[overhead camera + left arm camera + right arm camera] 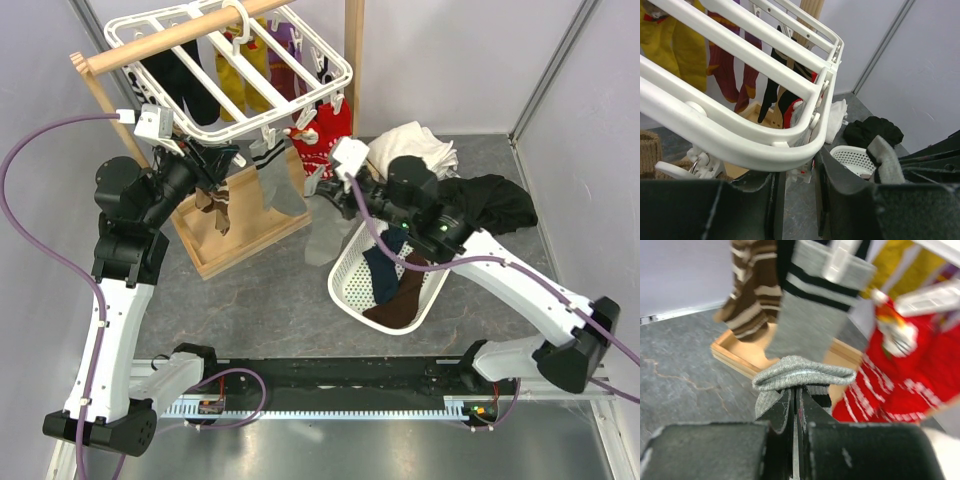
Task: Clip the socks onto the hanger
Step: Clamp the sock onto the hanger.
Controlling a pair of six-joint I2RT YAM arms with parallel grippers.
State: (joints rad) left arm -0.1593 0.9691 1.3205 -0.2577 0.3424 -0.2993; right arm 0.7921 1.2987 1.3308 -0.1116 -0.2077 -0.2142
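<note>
The white slatted hanger (230,70) hangs from the wooden rail, its rim (740,145) in my left gripper. One grey sock with striped cuff (275,180) hangs clipped at the front; it also shows in the right wrist view (815,305). A red patterned sock (325,135) hangs beside it, seen too by the right wrist (905,375). My right gripper (325,188) is shut on the second grey sock (802,372), folded over the fingertips, its foot dangling (322,240). My left gripper (222,160) is closed on the hanger's front edge (795,185), with a dangling peg (802,172) just beyond its tips.
The wooden stand has a rail (170,40), a post (354,60) and a tray base (240,235). A brown striped sock (752,295), yellow (670,45), purple and black socks hang too. A white lattice basket (350,270) holds socks. Black (490,200) and white (415,145) cloths lie behind.
</note>
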